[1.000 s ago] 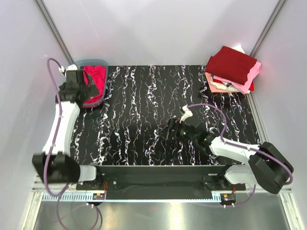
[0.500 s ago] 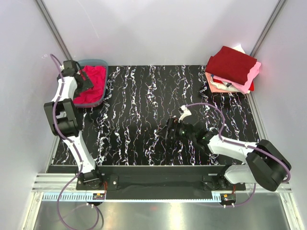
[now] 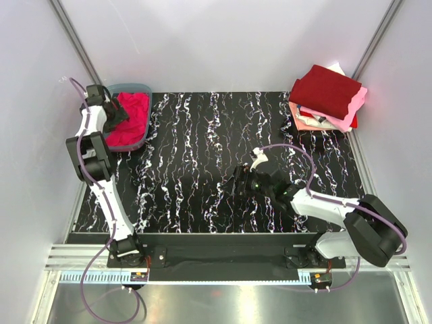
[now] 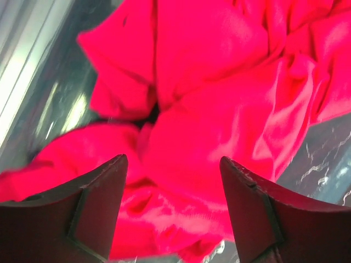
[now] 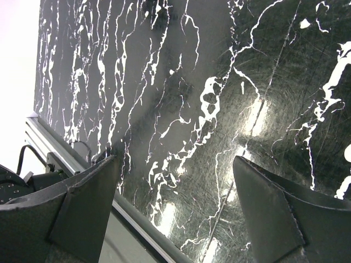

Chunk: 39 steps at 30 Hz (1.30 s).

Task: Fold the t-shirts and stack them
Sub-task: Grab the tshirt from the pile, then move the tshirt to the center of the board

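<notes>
A bright pinkish-red t-shirt (image 3: 129,120) lies crumpled in the translucent blue-grey tub (image 3: 143,91) at the far left. My left gripper (image 3: 116,113) is open, just above that shirt (image 4: 208,109), with cloth showing between its fingers (image 4: 98,203). A stack of folded t-shirts (image 3: 329,98) sits at the far right: dark maroon on top, then pale pink, salmon and white edges. My right gripper (image 3: 237,183) is open and empty, low over the black marbled table (image 5: 208,98) near its middle.
The black table with white veins (image 3: 202,148) fills the workspace. Grey walls close it in at left, right and back. The table's front rail (image 5: 71,164) shows in the right wrist view.
My left arm has swung up and over the tub, and its gripper has come down onto the pinkish-red shirt. The right gripper has barely moved.
</notes>
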### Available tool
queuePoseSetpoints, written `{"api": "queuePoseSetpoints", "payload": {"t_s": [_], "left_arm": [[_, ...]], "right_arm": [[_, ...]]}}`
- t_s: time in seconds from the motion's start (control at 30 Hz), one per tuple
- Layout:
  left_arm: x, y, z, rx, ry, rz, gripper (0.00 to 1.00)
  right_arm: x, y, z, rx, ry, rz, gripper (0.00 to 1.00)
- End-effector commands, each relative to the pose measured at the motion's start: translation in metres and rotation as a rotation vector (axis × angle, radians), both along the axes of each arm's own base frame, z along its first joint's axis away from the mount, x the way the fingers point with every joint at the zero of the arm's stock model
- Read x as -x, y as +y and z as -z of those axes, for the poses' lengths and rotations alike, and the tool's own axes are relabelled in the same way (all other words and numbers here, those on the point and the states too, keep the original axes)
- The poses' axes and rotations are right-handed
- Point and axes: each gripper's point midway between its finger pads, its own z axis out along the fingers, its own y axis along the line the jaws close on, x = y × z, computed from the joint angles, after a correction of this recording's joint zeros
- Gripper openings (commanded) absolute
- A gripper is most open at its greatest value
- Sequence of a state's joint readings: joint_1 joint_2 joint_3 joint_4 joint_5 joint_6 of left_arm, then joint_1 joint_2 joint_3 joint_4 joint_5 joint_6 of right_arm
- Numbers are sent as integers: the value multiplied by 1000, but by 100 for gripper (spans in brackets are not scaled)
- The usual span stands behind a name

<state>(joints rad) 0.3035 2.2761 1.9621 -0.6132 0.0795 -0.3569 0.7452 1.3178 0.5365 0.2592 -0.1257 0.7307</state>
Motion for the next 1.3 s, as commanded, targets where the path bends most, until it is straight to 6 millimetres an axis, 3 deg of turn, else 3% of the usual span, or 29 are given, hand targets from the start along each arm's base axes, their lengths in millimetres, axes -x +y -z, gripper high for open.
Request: {"api": "queuePoseSetpoints", "payload": {"t_s": [0.0,0.07,0.1,0.23,0.27,0.37,0.43,0.5,0.53,0.57,0.63,0.67,0.7,0.73,0.77,0.8,0.87,0.9,0.93,0.97,1.0,1.03,1.07,1.1,1.13,1.17,1.2,1.23,1.27], "left_arm": [[-24,6,-13,41,-92,-2,68],[-30,6,-13,61,-118,-3,61],[-32,7,-14,64,-126,-8,43],[-39,3,-25,81,-166,4,0],[-39,1,-30,83,-172,6,0],[-38,-1,-68,74,-243,-7,0],[-40,-13,-115,98,-326,-7,0],[-45,-28,-177,129,-434,9,0],[-43,-48,-200,163,-454,49,0],[-45,-58,-257,164,-568,86,0],[-28,-96,-350,280,-792,215,0],[-18,-108,-365,341,-831,245,0],[14,-127,-419,409,-933,280,0],[32,-143,-447,432,-1007,347,0],[45,-153,-456,459,-1024,373,0],[76,-169,-487,499,-1080,421,0],[107,-201,-500,562,-1107,557,0],[134,-213,-513,570,-1129,603,0],[146,-227,-508,586,-1098,650,2],[148,-232,-489,599,-1042,651,12],[164,-238,-485,538,-1044,687,28],[167,-243,-458,555,-943,671,70],[165,-243,-422,561,-850,646,95],[174,-242,-405,511,-821,650,99],[179,-241,-372,525,-711,611,99],[181,-237,-329,528,-606,572,99],[192,-233,-312,463,-581,576,99],[196,-227,-289,428,-529,538,99],[208,-224,-250,432,-427,506,99]], "right_arm": [[-5,12,-16,-26,-38,-31,92],[-5,11,-15,-23,-35,-28,91],[-5,12,-15,-23,-35,-28,92],[-6,12,-13,-17,-30,-26,92],[-6,12,-14,-17,-31,-25,92],[-7,12,-12,-14,-26,-21,92],[-8,12,-11,-11,-22,-18,92],[-8,12,-12,-13,-24,-18,91],[-8,11,-13,-12,-27,-17,91],[-8,11,-14,-13,-30,-14,91],[-6,6,-20,-26,-55,-1,91],[-7,5,-25,-44,-79,6,91],[-3,-2,-30,-62,-103,17,91],[-4,-6,-33,-74,-123,42,92],[-4,-9,-40,-97,-151,56,92],[-1,-16,-34,-93,-152,75,92],[-1,-24,-47,-129,-191,110,93],[-1,-30,-51,-135,-210,135,93],[-2,-35,-51,-136,-216,160,94],[-1,-37,-53,-141,-219,171,100],[1,-43,-57,-155,-235,187,100],[-1,-50,-60,-156,-247,225,100],[1,-56,-58,-144,-240,242,100],[2,-62,-58,-139,-242,262,100],[4,-71,-77,-173,-283,291,100],[9,-78,-72,-140,-265,297,100],[13,-85,-97,-186,-312,307,100],[17,-90,-105,-178,-334,306,100],[25,-99,-98,-128,-308,302,100]]}}
